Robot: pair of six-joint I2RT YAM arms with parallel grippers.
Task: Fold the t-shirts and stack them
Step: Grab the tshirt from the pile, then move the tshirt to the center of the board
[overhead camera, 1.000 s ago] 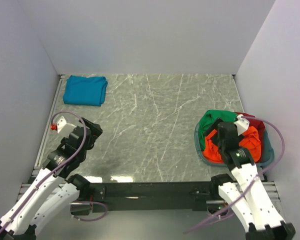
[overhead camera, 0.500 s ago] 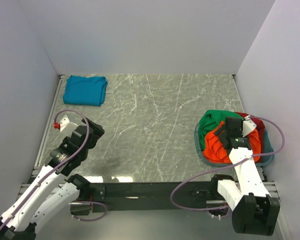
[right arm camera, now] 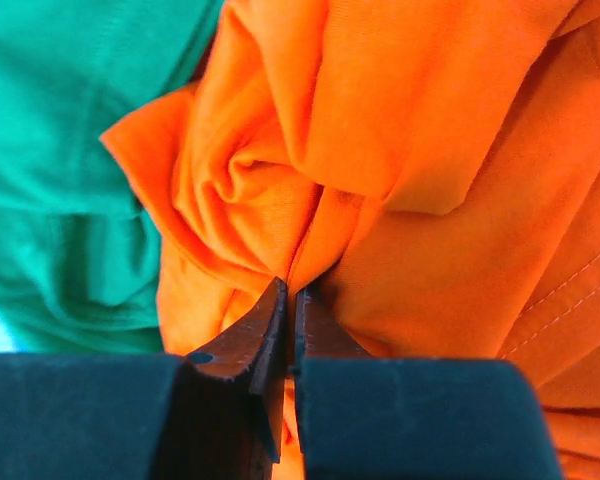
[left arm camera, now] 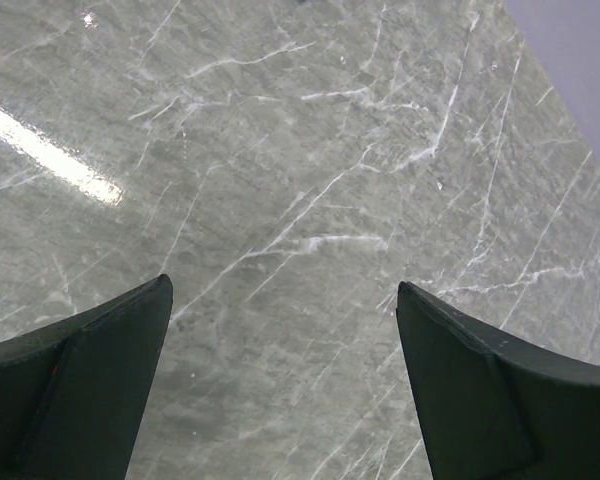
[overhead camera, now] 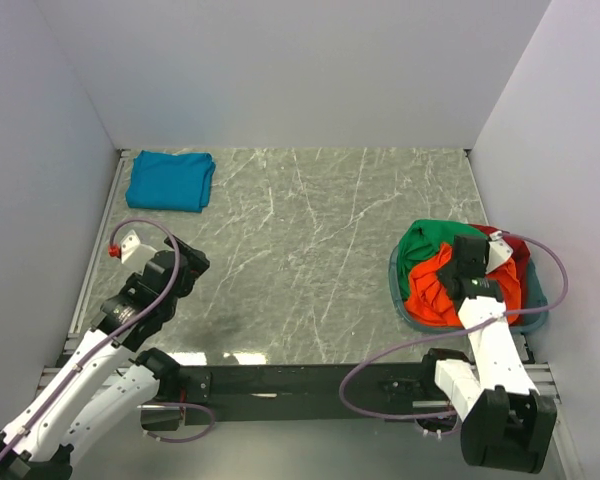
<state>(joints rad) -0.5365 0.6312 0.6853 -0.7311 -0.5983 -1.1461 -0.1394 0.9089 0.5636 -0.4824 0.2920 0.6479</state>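
Right end effector: jaws pinched almost together on a raised crease of the bright orange soft cloth t-shirt; shallow bite, taken at the very tips only.
Left end effector: jaws spread wide, nothing between them, poised over the bare grey marbled counter at the near left.
Orange shirt, location: crumpled on top of the heap in the grey-blue plastic basket, right side of the counter, filling the basket's near half.
Neighbours in basket: green soft cloth t-shirt touching the orange one, on the far-left side of the heap; dark red soft cloth t-shirt at the far right, mostly buried.
Done pile: teal blue soft cloth t-shirt, folded into a rectangle in the far left corner of the counter, well apart from the basket.
Step in hand (judged): lift the orange shirt out of the basket, carry it to open counter for spreading.
Technique: raise straight up and slowly; watch for the crease sliding out of so thin a pinch; re-grip deeper if the cloth thins at the tips.
Risk: green shirt overlapping the orange, likely to drag along; pause above the rim and let it drop back.
Risk, basket: light plastic, may shift or tip on a snagged pull; keep the pull vertical.
Next need: left end effector across to take a second shoulder or hem, so the shirt lands flat rather than bunched.
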